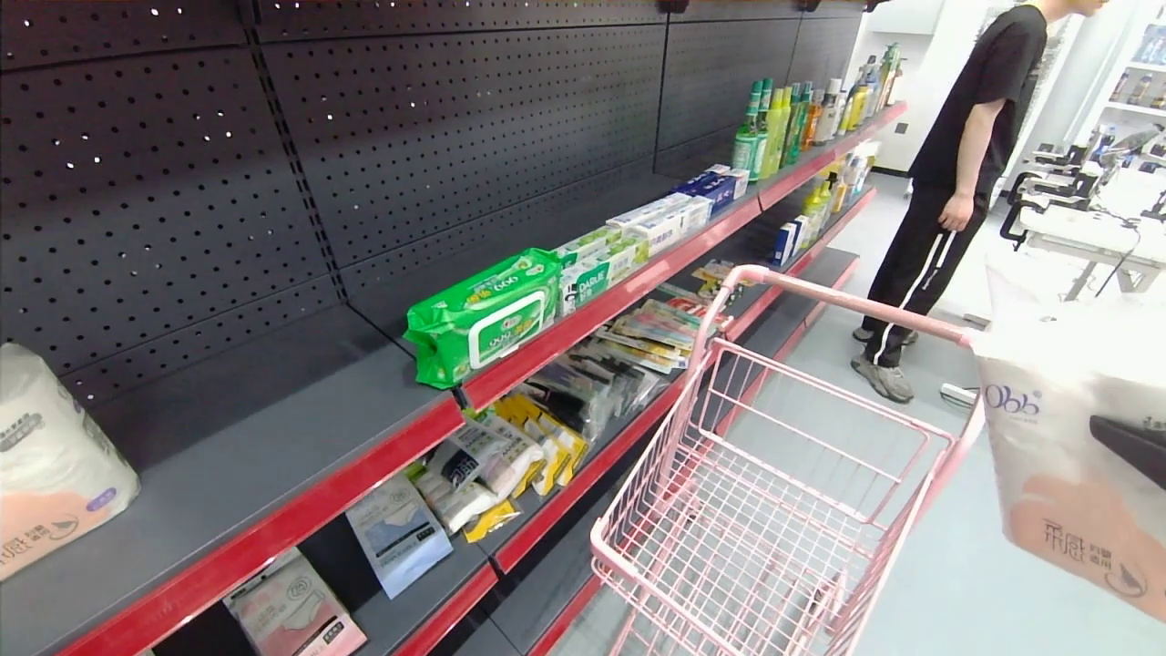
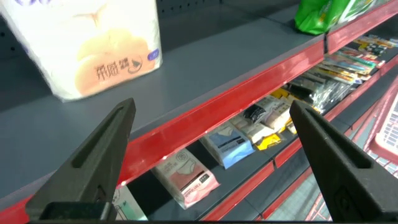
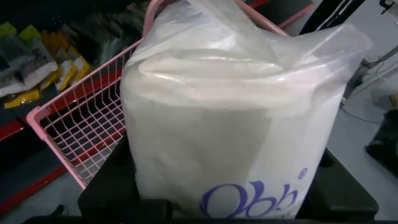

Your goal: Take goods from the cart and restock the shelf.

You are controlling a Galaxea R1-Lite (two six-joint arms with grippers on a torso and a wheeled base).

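Observation:
A white tissue pack (image 1: 1075, 437) in clear plastic hangs to the right of the pink cart (image 1: 824, 292), above the floor. My right gripper (image 3: 227, 190) is shut on it, with one black finger (image 1: 1130, 446) showing on its side. A second, similar tissue pack (image 1: 50, 456) stands on the grey upper shelf (image 1: 273, 456) at the far left. My left gripper (image 2: 212, 109) is open, hanging in front of the shelf's red edge (image 2: 249, 87) just beside that pack (image 2: 93, 43), with nothing between its fingers.
A green wipes pack (image 1: 483, 314) lies farther along the same shelf, then toothpaste boxes (image 1: 638, 237) and bottles (image 1: 774, 128). Lower shelves hold several small packets (image 1: 510, 446). Bare shelf space lies between the tissue pack and the wipes.

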